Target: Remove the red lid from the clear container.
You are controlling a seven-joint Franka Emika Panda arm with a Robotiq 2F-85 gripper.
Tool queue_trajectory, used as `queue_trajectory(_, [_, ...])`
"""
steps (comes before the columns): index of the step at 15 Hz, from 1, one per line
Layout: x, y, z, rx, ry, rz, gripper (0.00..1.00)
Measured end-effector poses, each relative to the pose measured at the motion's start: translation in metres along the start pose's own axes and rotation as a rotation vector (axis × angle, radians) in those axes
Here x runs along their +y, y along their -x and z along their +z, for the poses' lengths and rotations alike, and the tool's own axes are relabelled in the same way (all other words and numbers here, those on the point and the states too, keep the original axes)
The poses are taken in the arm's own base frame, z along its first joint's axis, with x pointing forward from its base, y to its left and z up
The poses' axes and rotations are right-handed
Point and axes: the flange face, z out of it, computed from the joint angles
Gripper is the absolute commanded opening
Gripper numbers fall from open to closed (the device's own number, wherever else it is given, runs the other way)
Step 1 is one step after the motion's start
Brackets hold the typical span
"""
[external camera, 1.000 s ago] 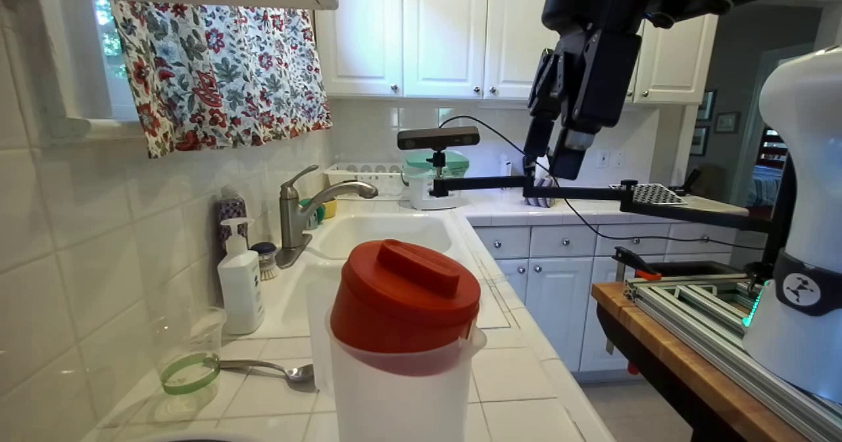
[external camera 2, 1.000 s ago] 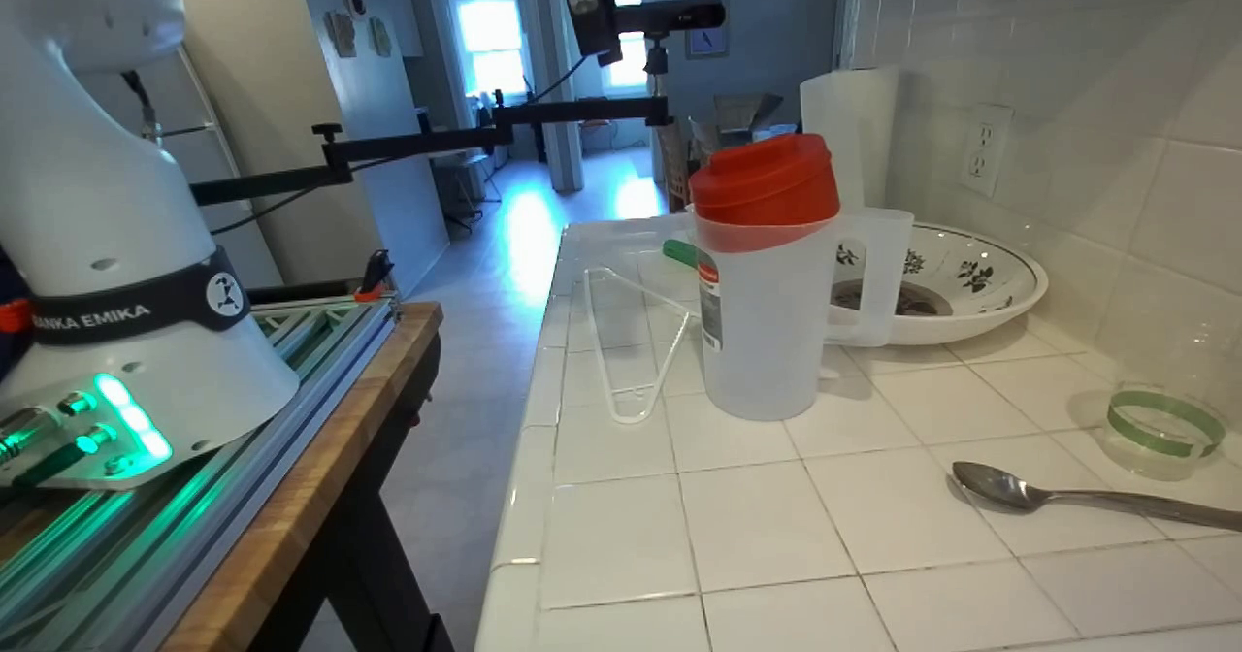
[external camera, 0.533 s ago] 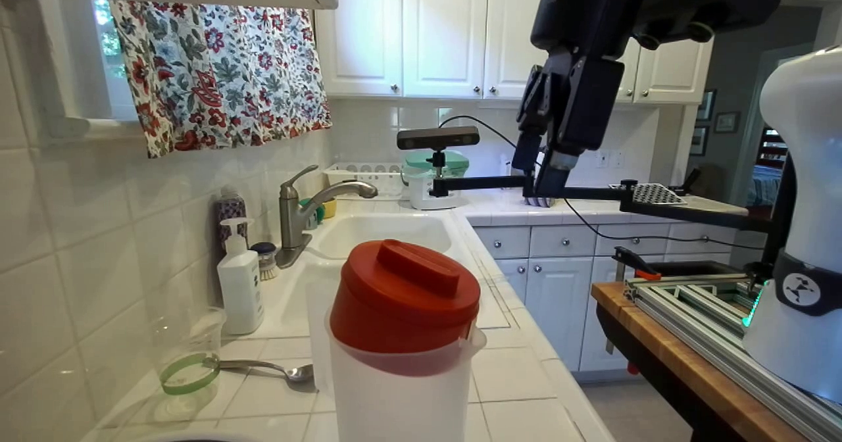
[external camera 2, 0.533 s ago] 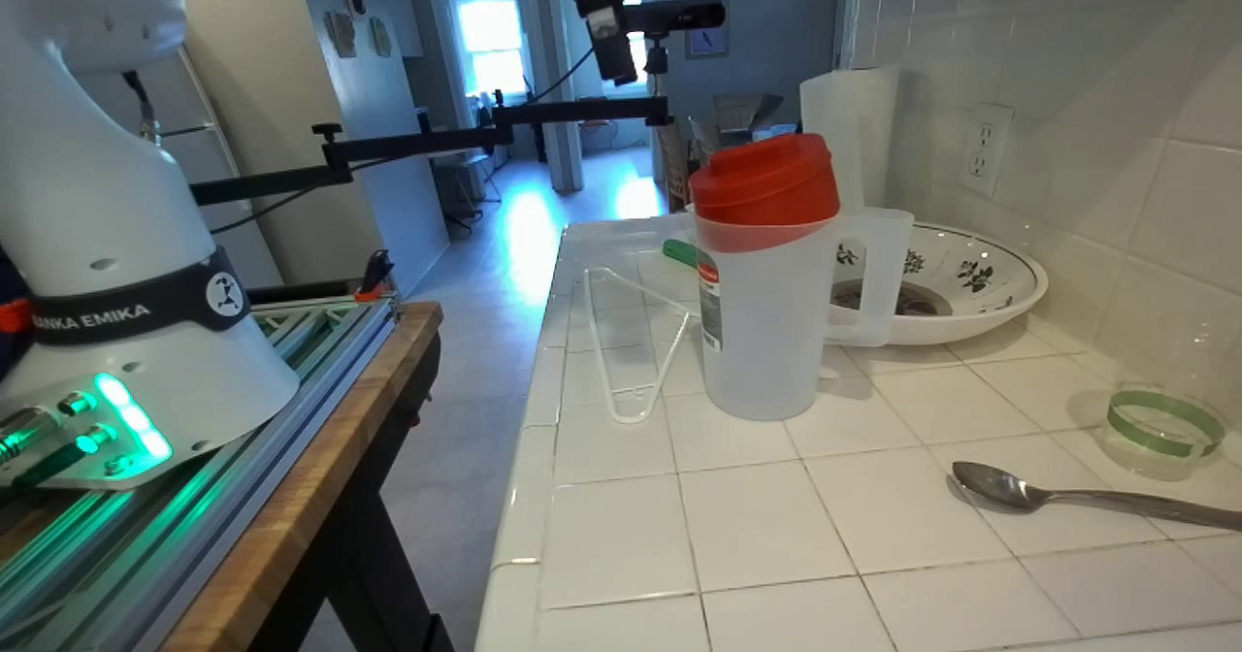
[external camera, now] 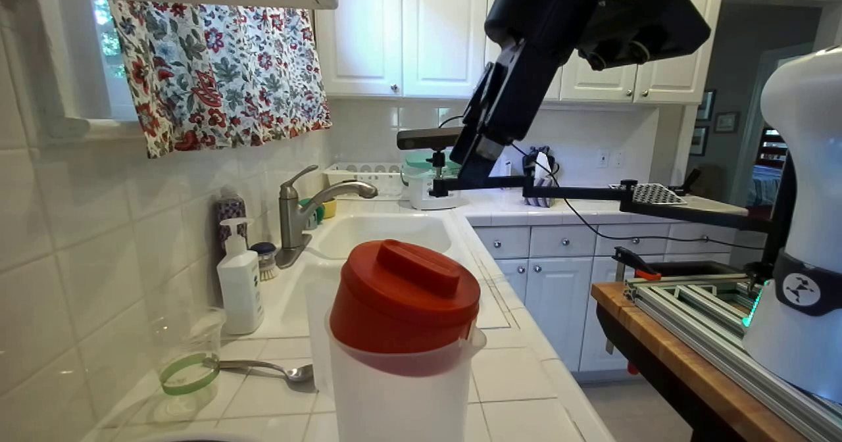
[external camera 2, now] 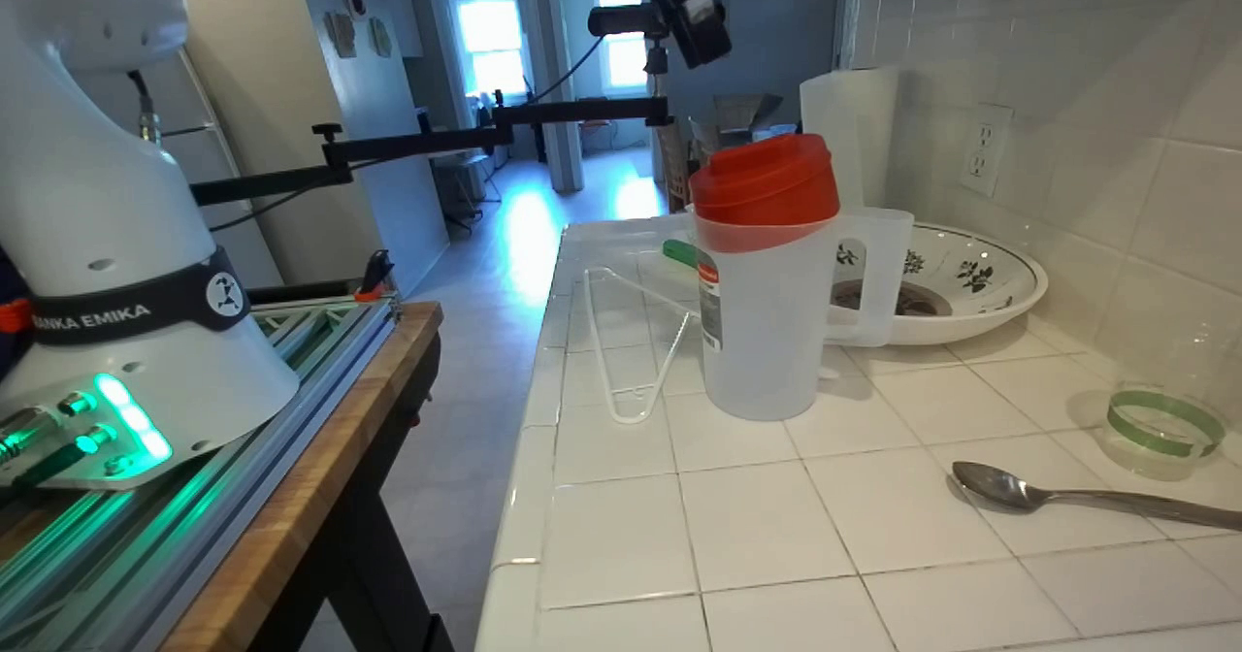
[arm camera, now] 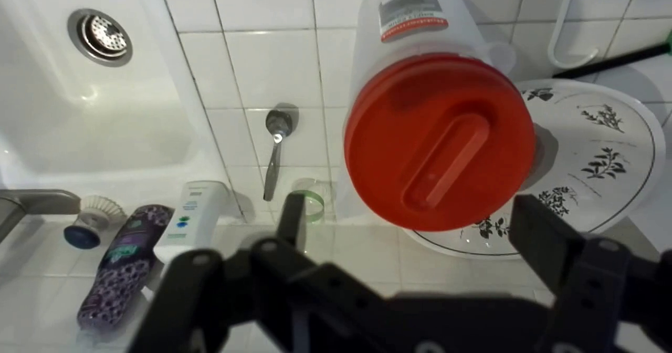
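The gripper (arm camera: pixel 412 216) stands wide and empty, the red lid (external camera 2: pixel 767 181) sits tilted in the clear container (external camera 2: pixel 762 342) left of the bowl (external camera 2: pixel 970 332), and off-axis descent, clearance being hard to judge, could topple the clear container.

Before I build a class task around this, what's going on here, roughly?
A robot arm reaches over a tiled counter, seemingly to take the red lid off the clear container. Right now it holds nothing: its end effector is open and raised clear of the lid. The lid sits tilted in the container's mouth, and the container stands upright on the counter beside a patterned bowl.
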Motion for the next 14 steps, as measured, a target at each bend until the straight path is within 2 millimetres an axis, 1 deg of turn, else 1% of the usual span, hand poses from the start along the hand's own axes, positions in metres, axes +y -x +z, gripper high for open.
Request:
queue_trajectory(2, [-0.003, -0.003, 0.007, 0.027, -0.017, 0.000, 1.00])
queue_trajectory(6, [-0.012, -0.002, 0.019, 0.025, -0.049, 0.013, 1.00])
queue_trajectory(9, [-0.019, -0.001, 0.020, 0.024, -0.072, 0.030, 1.00])
queue_trajectory(14, [-0.019, 0.000, 0.021, 0.013, -0.074, 0.044, 1.00])
